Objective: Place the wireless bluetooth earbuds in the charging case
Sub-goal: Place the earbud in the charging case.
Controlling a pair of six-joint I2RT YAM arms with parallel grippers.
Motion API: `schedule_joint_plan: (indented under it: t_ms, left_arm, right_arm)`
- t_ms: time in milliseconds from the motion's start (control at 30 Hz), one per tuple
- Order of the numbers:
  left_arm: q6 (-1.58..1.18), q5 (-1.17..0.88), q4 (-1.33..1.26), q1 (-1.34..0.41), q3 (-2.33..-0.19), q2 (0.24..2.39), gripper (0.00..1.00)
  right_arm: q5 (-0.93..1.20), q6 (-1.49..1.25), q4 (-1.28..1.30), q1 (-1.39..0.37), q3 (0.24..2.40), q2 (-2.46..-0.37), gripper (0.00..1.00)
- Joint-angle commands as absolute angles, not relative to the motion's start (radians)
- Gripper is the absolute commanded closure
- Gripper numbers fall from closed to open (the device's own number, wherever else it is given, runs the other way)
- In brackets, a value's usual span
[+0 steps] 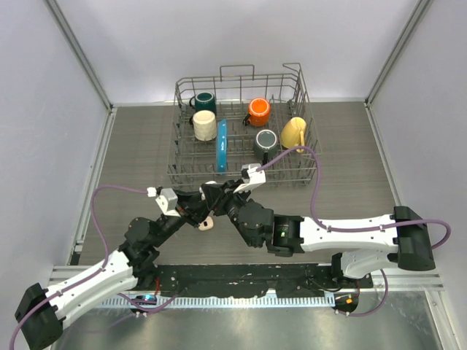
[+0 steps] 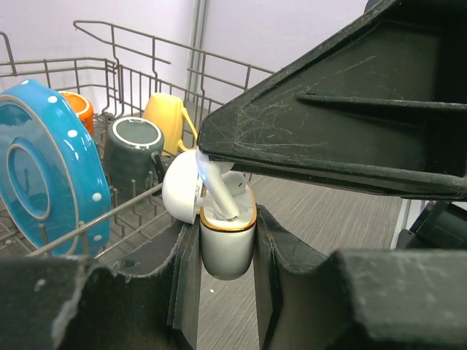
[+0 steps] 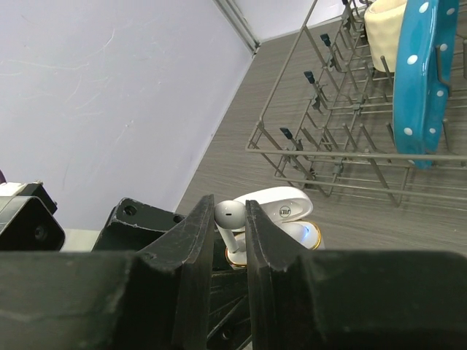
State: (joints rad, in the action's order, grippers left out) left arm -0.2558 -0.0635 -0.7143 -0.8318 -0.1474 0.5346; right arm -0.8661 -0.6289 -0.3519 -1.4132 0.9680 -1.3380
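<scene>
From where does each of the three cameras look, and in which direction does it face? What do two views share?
Top external: above and behind the arm bases, looking down on the table and dish rack; both arms show.
Left wrist: on the left arm, facing the rack; the left tool, shut on the charging case, fills the foreground.
Right wrist: on the right arm, looking down past the right tool, shut on an earbud.
Shared: both wrist views show case, earbud and blue plate.
</scene>
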Motion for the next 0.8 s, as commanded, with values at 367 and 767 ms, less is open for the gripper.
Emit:
schedule_joint_plan:
  t_ms: [367,767]
  left_arm:
    - [-0.285,-0.009,-0.851,-0.838,-0.183,0.517,1.00]
    - [-0.307,-0.031,-0.854,-0.841,-0.175,0.509,1.00]
  right_arm:
    - [-0.973,-0.531,-0.456,-1.470,0.936,-1.348,0.99]
    - [-1.022,-0.503,-0.491,-1.470,0.956,-1.351,0.99]
